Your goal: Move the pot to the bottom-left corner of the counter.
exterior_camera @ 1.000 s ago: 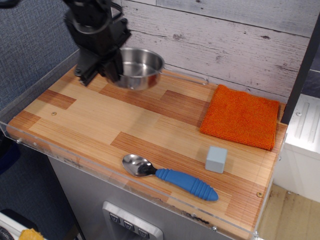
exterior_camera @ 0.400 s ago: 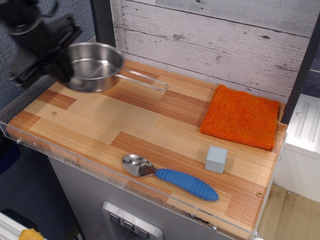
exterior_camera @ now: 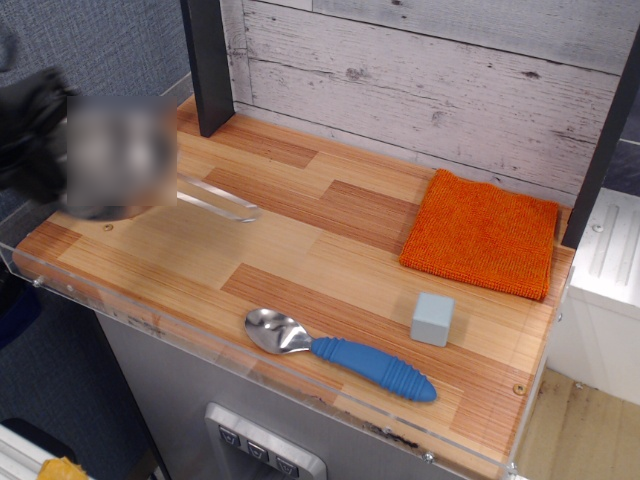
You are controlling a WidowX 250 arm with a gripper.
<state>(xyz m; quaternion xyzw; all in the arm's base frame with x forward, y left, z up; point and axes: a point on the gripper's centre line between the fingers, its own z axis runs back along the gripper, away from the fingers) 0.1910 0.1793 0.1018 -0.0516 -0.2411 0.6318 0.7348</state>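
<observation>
The pot (exterior_camera: 115, 155) is a motion-blurred steel shape held above the left end of the counter (exterior_camera: 300, 240). Its thin wire handle (exterior_camera: 222, 203) trails to the right, low over the wood. My gripper (exterior_camera: 58, 150) is a dark blur at the far left edge of the frame, at the pot's left rim. It appears shut on the rim, though the fingers are too blurred to make out. The counter's near-left corner (exterior_camera: 40, 245) lies just below the pot.
An orange cloth (exterior_camera: 482, 232) lies at the back right. A grey cube (exterior_camera: 432, 318) and a steel spoon with a blue handle (exterior_camera: 340, 352) sit near the front edge. A black post (exterior_camera: 207, 65) stands at the back left. A clear acrylic rim (exterior_camera: 120, 305) edges the counter.
My gripper has carried the pot from the back of the counter leftward and toward the front-left corner. It is moving fast enough now to blur. Nothing else has moved.
</observation>
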